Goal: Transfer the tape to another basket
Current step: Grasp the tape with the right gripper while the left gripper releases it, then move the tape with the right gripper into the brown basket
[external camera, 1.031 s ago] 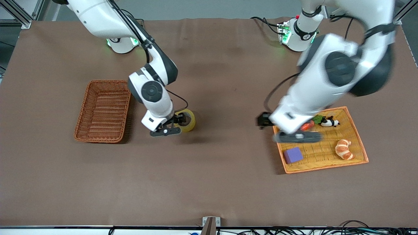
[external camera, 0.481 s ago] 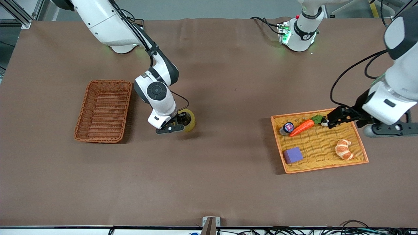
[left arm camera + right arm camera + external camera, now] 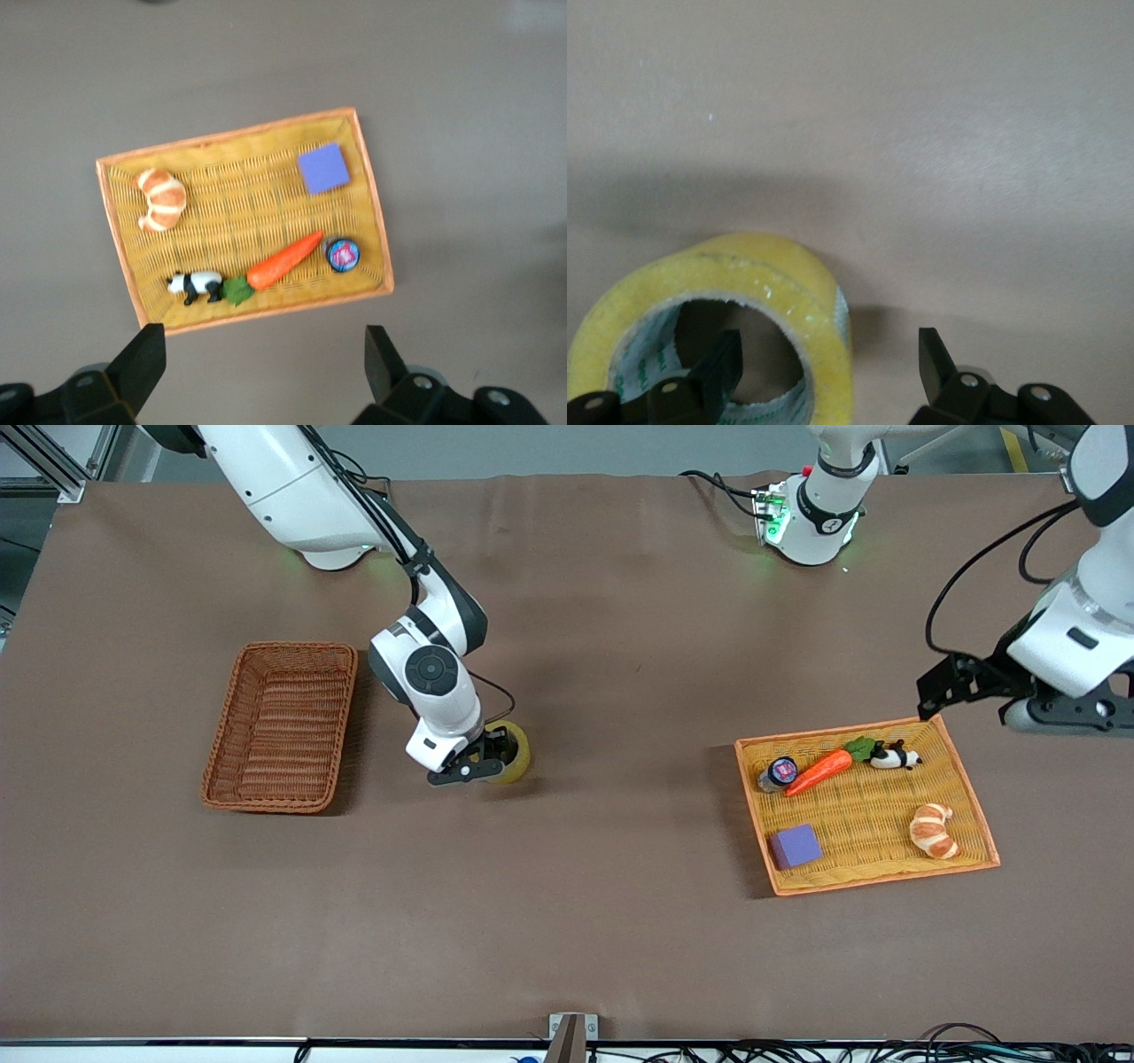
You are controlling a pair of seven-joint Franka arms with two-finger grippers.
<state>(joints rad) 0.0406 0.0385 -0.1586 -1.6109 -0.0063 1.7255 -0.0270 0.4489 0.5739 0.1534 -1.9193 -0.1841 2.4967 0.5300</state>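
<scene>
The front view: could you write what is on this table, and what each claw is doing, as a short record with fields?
tape: yellow roll on the bare table, beside the wicker basket
basket: reddish-brown wicker basket, toward the right arm's end
right claw: open, down at the tape, one finger in its hole, one outside
left claw: open, high above the tray's edge, holding nothing
tray: flat yellow tray toward the left arm's end
tray contents: carrot, toy panda, croissant, purple block, small round jar
</scene>
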